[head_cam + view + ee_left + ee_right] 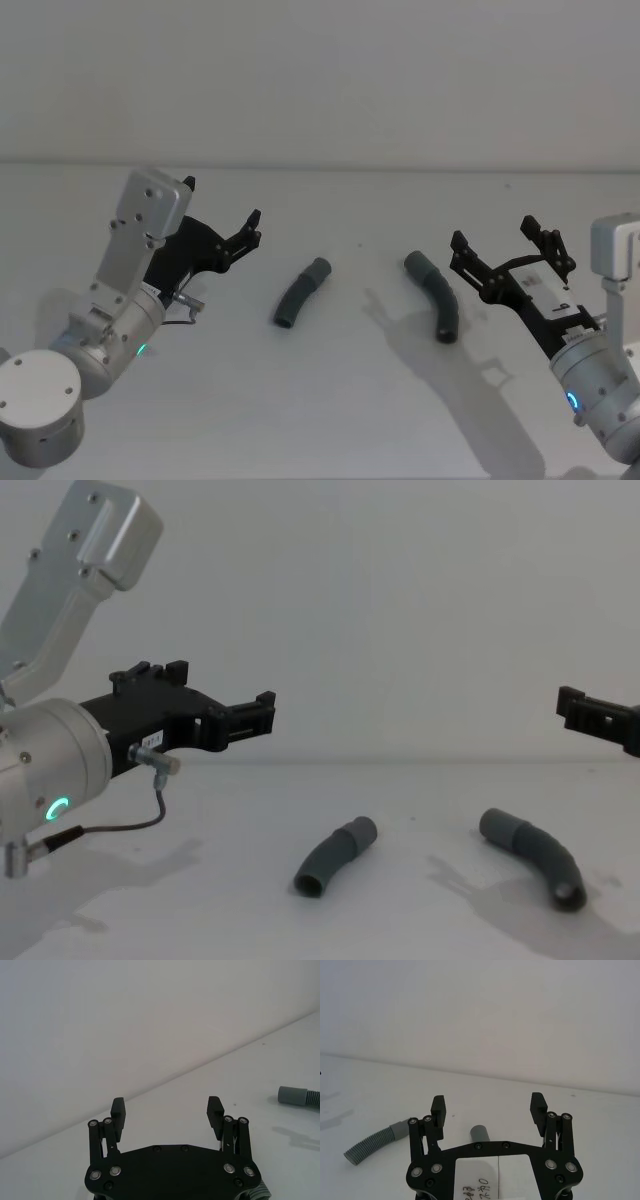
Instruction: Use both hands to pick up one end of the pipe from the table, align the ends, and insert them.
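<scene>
Nearest the table's (330, 420) near edge lie the plain dark ends of the two pipe pieces. The left pipe piece (300, 292) and right pipe piece (434, 292) rest mid-table, well apart. The left collar (319, 268) and right collar (415, 264) are turned toward the far edge and toward each other. The left gripper (252, 226) hovers toward the left edge and the right gripper (493, 232) toward the right edge, near its piece; both are spread wide and empty. A pinch off the middle of a curved tube could, I judge, roll or swing it, so the collars meet askew and jam. The chest view shows both grippers hanging clear above the table, which the head view leaves unsure. The right wrist view shows ribbing along the left pipe piece, which looks smooth from the head
</scene>
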